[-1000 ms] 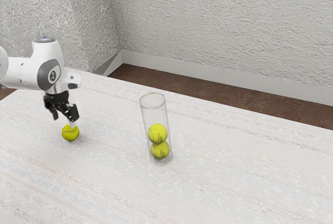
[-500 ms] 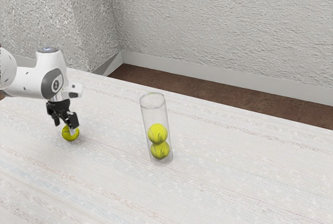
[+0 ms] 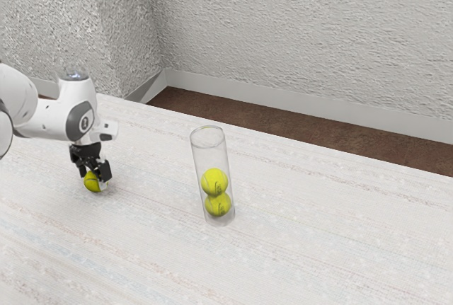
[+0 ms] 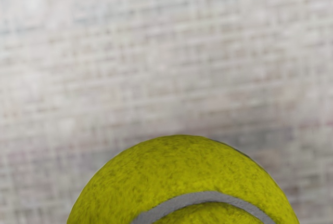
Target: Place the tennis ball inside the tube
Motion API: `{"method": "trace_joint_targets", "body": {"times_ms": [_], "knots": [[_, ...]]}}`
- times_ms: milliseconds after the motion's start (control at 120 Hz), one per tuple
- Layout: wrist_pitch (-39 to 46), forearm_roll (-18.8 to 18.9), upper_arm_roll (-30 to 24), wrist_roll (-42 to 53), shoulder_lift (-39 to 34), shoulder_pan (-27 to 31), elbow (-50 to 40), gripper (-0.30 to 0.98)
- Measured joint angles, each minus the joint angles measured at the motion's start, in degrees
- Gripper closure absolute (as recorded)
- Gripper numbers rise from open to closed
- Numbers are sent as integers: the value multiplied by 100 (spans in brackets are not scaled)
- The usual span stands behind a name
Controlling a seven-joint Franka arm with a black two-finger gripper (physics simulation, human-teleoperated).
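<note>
Loose ball is the target: tennis ball [image 3: 91,182] on the table [image 3: 304,241], well apart from the tube. I have my end effector [image 3: 94,180] right down over it, fingers [image 3: 105,170] apart, one each side. No clamp that I can make out; the ball sits between them, its weight presumably on the tabletop. Straddling it low makes sense: pads should close near its widest part, where a round thing is least likely to squirt out. Wrist view has the ball close under my hand, grey seam included.

Clear tube [image 3: 210,155] stands upright, mouth up, so a drop from above should do it. Upper ball [image 3: 214,182] rests on lower ball [image 3: 219,204] inside, with room above for a third, I'd say.

Step in hand: grasping, early in the task. Next I'd squeeze evenly, lift above the rim, cross over and centre before letting go. Risks: off-centre pinch rolls the ball; a fingertip catching the rim could tip that tall, narrow tube.
</note>
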Motion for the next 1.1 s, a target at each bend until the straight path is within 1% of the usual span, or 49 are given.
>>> {"method": "trace_joint_targets", "body": {"times_ms": [383,517,783,883,1100], "knots": [[16,-158,-35,71,146,-8,123,1],[10,-170,-35,85,142,-9,122,8],[-38,-166,-35,101,108,-9,113,32],[-35,-134,-35,80,96,-9,113,35],[-98,-94,-32,32,-17,-15,112,36]]}}
